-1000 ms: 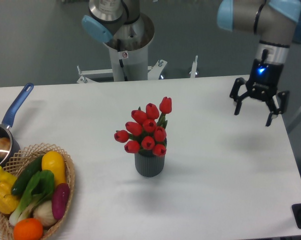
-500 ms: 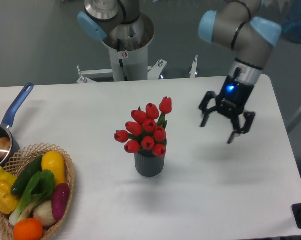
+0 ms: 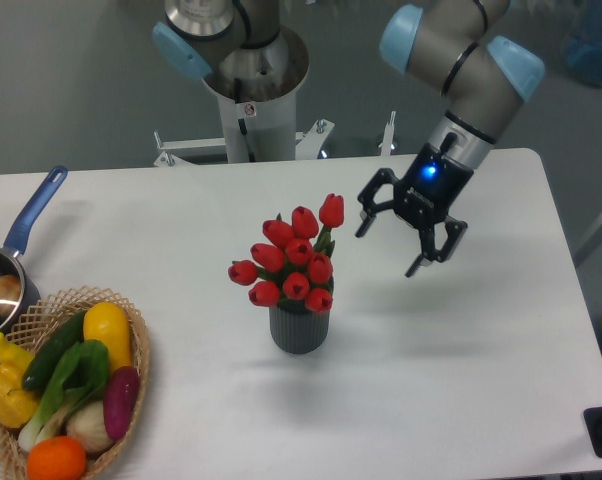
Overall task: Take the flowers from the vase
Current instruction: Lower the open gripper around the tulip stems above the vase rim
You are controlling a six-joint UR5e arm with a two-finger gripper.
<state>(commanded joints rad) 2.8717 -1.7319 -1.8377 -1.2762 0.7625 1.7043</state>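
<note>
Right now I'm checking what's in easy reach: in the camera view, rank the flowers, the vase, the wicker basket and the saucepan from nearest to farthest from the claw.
1. Flowers, just left of the open claw.
2. Vase, below the flowers, lower left.
3. Wicker basket, front left corner of the table.
4. Saucepan, far left edge.

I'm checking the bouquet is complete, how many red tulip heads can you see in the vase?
10 in the flowers: one tall at top right, three beneath, six lower down to the vase rim. Others may be hidden behind.

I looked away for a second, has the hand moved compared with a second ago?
Yes. The hand, open, has swung left from the table's right edge toward the flowers, which stand unmoved in the vase.
</note>
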